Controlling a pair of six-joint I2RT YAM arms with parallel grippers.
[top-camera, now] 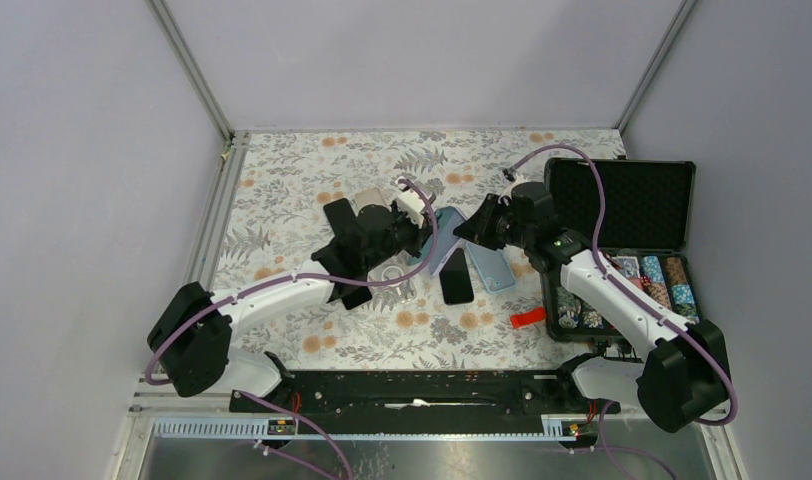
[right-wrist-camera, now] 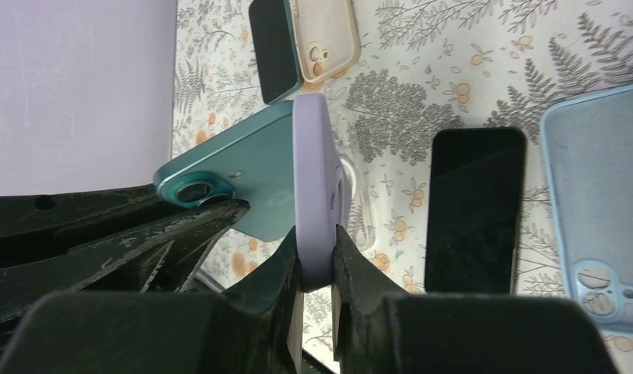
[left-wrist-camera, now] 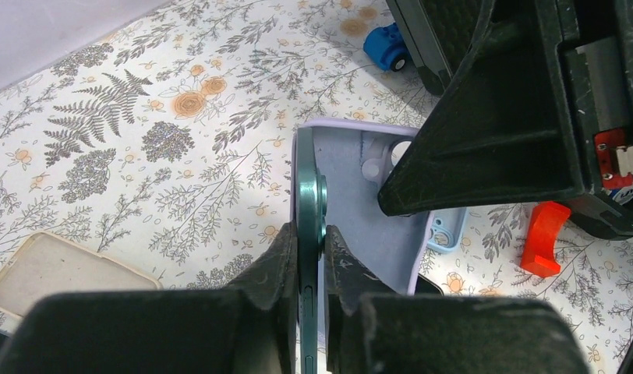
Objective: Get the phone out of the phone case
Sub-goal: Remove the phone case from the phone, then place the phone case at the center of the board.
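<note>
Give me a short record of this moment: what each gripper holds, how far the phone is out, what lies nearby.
left gripper: shut on green phone
right gripper: shut on lilac case
phone state: partly out, camera end apart from the case
on table: black phone, light blue case, beige case

Plain pale grey walls (top-camera: pixel 412 60) close in the desk (top-camera: pixel 282 170) on three sides. Its covering bears a fern-and-flower print. Metal posts (top-camera: pixel 190 68) stand at the back corners under even light.

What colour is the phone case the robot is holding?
Pale lilac. The case shows best in the left wrist view, beside the teal phone.
</note>
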